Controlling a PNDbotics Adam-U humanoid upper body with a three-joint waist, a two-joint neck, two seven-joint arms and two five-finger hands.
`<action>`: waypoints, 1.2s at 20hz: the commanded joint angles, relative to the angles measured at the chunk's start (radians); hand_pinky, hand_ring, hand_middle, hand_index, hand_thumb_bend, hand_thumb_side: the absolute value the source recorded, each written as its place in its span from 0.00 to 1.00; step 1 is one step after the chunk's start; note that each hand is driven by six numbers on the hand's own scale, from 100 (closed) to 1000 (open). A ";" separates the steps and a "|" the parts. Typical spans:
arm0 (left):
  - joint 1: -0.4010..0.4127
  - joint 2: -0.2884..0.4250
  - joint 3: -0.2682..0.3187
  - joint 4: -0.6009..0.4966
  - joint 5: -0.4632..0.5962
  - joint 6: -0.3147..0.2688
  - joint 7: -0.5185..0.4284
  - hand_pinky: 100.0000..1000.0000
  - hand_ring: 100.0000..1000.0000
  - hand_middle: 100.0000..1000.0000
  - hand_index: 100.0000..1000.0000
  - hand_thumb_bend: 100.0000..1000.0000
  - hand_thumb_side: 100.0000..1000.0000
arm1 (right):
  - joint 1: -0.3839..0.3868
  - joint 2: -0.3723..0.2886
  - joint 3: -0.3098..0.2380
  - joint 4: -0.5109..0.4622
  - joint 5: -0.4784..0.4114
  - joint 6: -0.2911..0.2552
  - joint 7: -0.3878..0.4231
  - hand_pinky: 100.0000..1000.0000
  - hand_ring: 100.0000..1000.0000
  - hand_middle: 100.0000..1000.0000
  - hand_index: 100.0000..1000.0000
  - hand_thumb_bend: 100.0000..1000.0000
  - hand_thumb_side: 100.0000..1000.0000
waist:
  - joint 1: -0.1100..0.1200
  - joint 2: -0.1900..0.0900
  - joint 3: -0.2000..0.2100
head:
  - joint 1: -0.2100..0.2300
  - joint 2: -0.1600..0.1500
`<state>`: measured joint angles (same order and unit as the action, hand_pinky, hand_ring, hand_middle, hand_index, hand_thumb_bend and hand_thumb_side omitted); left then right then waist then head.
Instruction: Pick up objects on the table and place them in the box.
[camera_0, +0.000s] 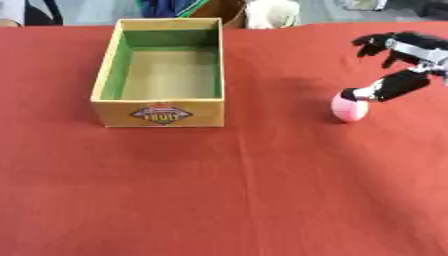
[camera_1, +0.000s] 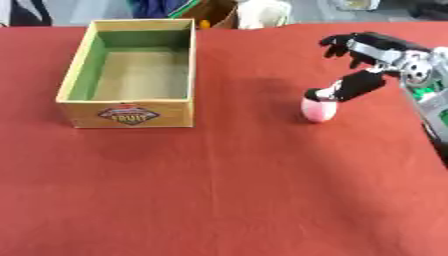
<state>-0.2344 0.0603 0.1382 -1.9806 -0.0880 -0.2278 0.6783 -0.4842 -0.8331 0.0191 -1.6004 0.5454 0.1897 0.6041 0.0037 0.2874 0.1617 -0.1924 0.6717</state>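
The yellow wooden box with a green inside (camera_0: 109, 62) carries a front label (camera_0: 162, 114) reading "FRUIT"; its smaller lettering is illegible.

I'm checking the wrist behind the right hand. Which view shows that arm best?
The right eye view: it shows the right hand over the pink object with the silver wrist and forearm behind it. The left eye view cuts the arm off just past the hand at the picture's edge.

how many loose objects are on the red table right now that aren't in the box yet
1. A pink ball sits on the red table, right of the box, with the right hand just above it, thumb at its top. The box looks empty.
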 joint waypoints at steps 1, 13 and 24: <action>-0.003 0.003 -0.001 -0.019 0.002 0.001 -0.002 0.52 0.44 0.38 0.55 0.00 0.61 | -0.014 -0.047 -0.002 0.019 -0.002 -0.014 0.023 0.74 0.91 0.82 1.00 0.45 0.36 | -0.001 -0.015 0.001 | -0.004 -0.008; 0.000 0.001 -0.002 -0.019 0.005 0.002 -0.003 0.52 0.44 0.38 0.55 0.00 0.61 | -0.009 -0.050 0.012 0.061 0.024 -0.011 0.043 0.73 0.90 0.82 1.00 0.41 0.35 | 0.000 -0.003 0.002 | 0.013 0.025; 0.002 -0.002 -0.003 -0.019 0.011 0.002 -0.006 0.52 0.44 0.38 0.55 0.00 0.61 | -0.009 -0.043 0.033 0.095 0.068 -0.018 0.058 0.72 0.87 0.72 0.93 0.36 0.29 | 0.007 0.013 0.005 | 0.010 0.005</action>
<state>-0.2294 0.0523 0.1378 -1.9806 -0.0792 -0.2255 0.6760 -0.4831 -0.8414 0.0574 -1.5038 0.6024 0.1740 0.6591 0.0105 0.3145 0.1659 -0.1820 0.6842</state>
